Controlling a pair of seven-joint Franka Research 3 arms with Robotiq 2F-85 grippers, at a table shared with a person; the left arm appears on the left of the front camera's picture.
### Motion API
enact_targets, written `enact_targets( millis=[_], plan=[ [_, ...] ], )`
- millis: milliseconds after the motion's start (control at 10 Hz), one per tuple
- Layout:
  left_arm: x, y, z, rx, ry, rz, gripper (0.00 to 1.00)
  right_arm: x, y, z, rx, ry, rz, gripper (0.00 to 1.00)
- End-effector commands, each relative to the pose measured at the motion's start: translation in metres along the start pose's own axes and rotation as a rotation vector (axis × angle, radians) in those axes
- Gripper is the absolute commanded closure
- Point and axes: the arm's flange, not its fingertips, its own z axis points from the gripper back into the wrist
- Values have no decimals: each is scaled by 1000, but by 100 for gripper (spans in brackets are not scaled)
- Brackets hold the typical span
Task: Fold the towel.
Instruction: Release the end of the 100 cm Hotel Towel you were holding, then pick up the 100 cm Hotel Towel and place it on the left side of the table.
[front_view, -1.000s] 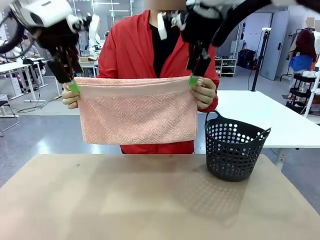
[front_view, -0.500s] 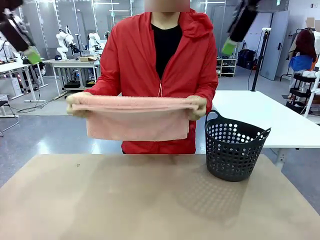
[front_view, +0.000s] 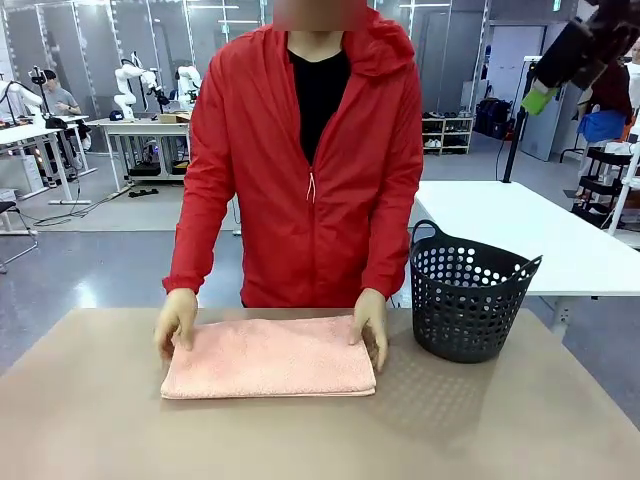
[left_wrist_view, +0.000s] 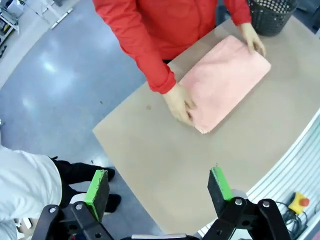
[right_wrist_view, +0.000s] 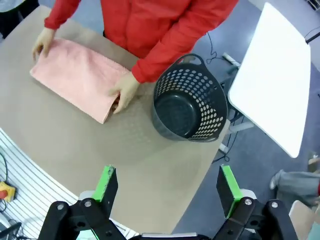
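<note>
The salmon-pink towel (front_view: 268, 358) lies folded flat on the brown table (front_view: 300, 440), also seen from above as the towel (left_wrist_view: 225, 80) and the towel (right_wrist_view: 77, 77). A person in a red jacket presses a hand (front_view: 176, 320) on its left end and a hand (front_view: 371, 322) on its right end. My left gripper (left_wrist_view: 159, 187) hangs high over the table's near side, open and holding nothing. My right gripper (right_wrist_view: 167, 187) is open and likewise high up; one green-tipped finger (front_view: 537, 99) shows at the upper right of the front view.
A black perforated basket (front_view: 468, 300) stands on the table to the right of the towel, with nothing inside it (right_wrist_view: 187, 107). A white table (front_view: 520, 235) stands behind it. A red button (left_wrist_view: 302, 201) sits below the table's near edge.
One second ago both grippers held the towel's top corners beside the person's hands. They let go and rose away. The person folded the towel and laid it flat on the table.
</note>
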Motion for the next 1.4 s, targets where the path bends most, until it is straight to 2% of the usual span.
enact_targets(
  millis=[0,100,1300],
  plan=[
    [9,-11,-18,42,38,-16,0,0,7,-22,-2,32,24,0],
    [0,0,0,0,0,0,0,0,0,0,0,0,0,0],
    [0,0,0,0,0,0,0,0,0,0,0,0,0,0]
  ],
)
